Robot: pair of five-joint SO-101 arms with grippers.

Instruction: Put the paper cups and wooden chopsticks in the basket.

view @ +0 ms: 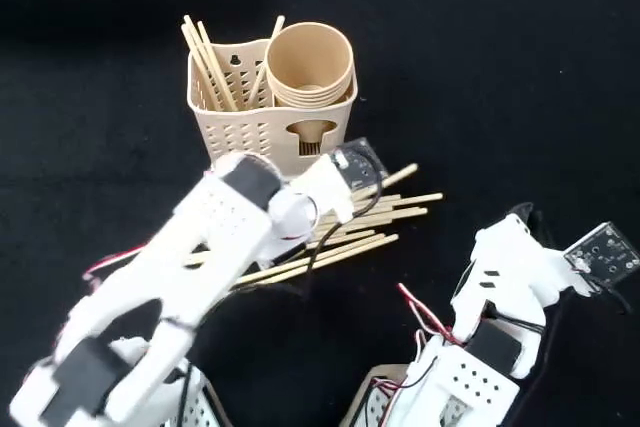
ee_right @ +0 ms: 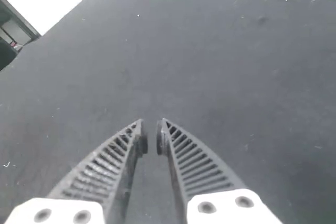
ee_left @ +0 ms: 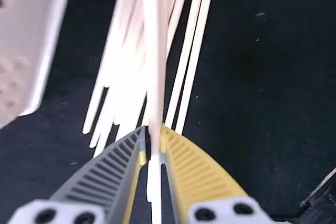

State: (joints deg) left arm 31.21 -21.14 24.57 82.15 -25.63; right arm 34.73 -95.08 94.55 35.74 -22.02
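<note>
Black table (view: 520,67).
Left arm (view: 190,247): stretched diagonally from the near-left corner toward the basket, wrist pitched down over the loose chopsticks.
Right arm (view: 505,277): folded up at near right, well apart from the task's things, its claw over bare cloth.
Basket (view: 250,132): upright, far centre-left of the table.
Paper cups (view: 310,62): nested stack, upright in the basket's right half.
Standing chopsticks (view: 208,65): several, leaning in the basket's left half.
Loose chopsticks (view: 385,212): pile lying flat just in front of the basket, partly under the left arm.
Left gripper (ee_left: 152,134): jaws pinching a single chopstick (ee_left: 154,51), which runs out from the tips above the pile.
Right gripper (ee_right: 149,137): jaws drawn almost together, only a thin slit between them, nothing held.
</note>
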